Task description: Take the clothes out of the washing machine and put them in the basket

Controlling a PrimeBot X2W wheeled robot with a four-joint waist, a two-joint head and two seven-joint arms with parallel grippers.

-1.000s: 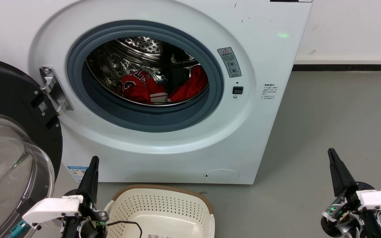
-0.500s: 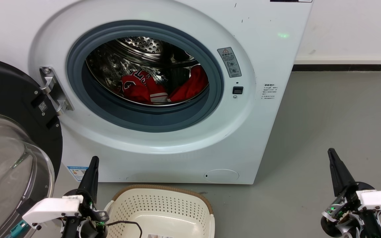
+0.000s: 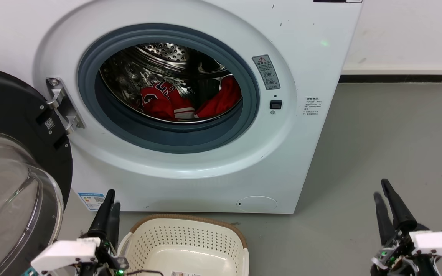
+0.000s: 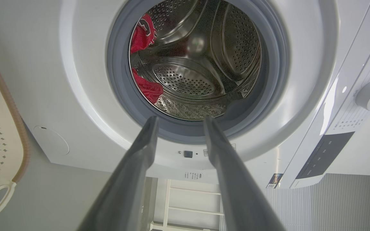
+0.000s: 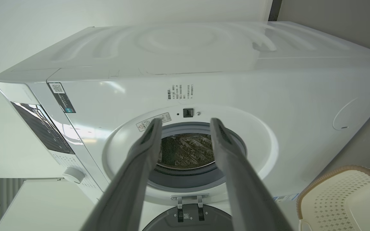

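1. Two red clothes [image 3: 169, 101] sit low in the drum of the washing machine [image 3: 305, 57], its door [image 3: 10, 107] swung open on the left.
2. Basket [image 3: 190, 219] is on the floor just in front of the machine.
3. Left claw [image 3: 113, 197] hovers beside the basket, fingers apart.
4. Right claw [image 3: 380, 187] hangs well off to the right, fingers apart too.

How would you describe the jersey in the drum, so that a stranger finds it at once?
Start at the white washing machine and look through its grey-rimmed opening into the drum. Inside lie the jersey, on the left, and another red garment. Only the jersey bears lettering and a striped hem; the other is plain.
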